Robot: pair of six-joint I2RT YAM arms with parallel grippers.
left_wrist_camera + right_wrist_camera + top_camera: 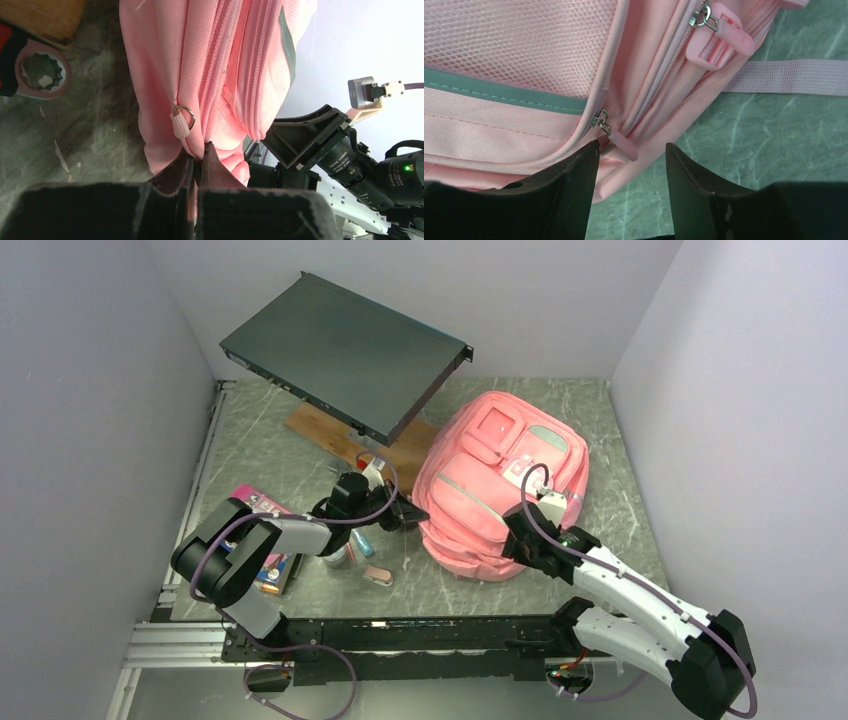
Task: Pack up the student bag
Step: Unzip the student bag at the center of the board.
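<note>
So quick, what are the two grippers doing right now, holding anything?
Left gripper: shut, pinching the bag fabric.
Right gripper: open, one finger on each side of a zip pull, not gripping it.

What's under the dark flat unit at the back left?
A brown wooden board sticks out from under the dark flat unit on its near side. How far it runs beneath, and anything else there, is covered.
</note>
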